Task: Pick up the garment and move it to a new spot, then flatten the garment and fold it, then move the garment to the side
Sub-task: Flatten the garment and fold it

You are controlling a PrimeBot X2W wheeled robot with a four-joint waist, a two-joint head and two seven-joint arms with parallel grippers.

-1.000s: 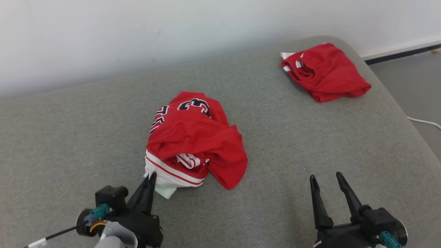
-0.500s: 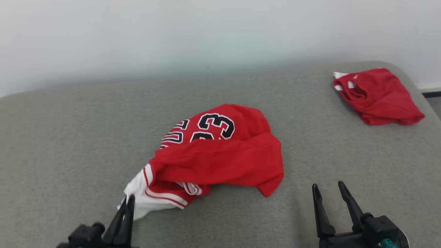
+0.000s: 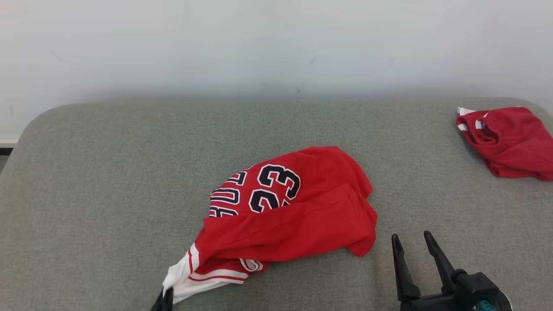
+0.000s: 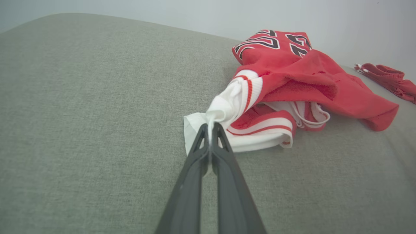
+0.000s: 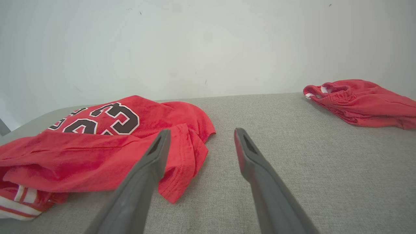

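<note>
The garment (image 3: 285, 216) is a crumpled red jersey with black numerals and a white, red-striped hem, lying mid-way across the grey cushion. Its hem corner is pulled out toward the front. My left gripper (image 4: 210, 126) is shut on that white hem corner of the garment (image 4: 286, 81); in the head view only its fingertips (image 3: 165, 298) show at the bottom edge. My right gripper (image 3: 410, 242) stands open just right of the jersey's nearest red edge, nothing between its fingers. In the right wrist view the right gripper (image 5: 200, 135) hovers beside the garment (image 5: 107, 146), apart from it.
A second red cloth (image 3: 507, 142) lies bunched at the cushion's far right; it also shows as a red cloth (image 5: 360, 100) ahead and to the right. A pale wall (image 3: 276, 43) backs the grey cushion (image 3: 108, 172), whose rounded left end drops off.
The head camera has swung left, shifting everything rightward in view. The left gripper has drawn the white hem toward the front left, stretching the jersey out; the right gripper stays open.
</note>
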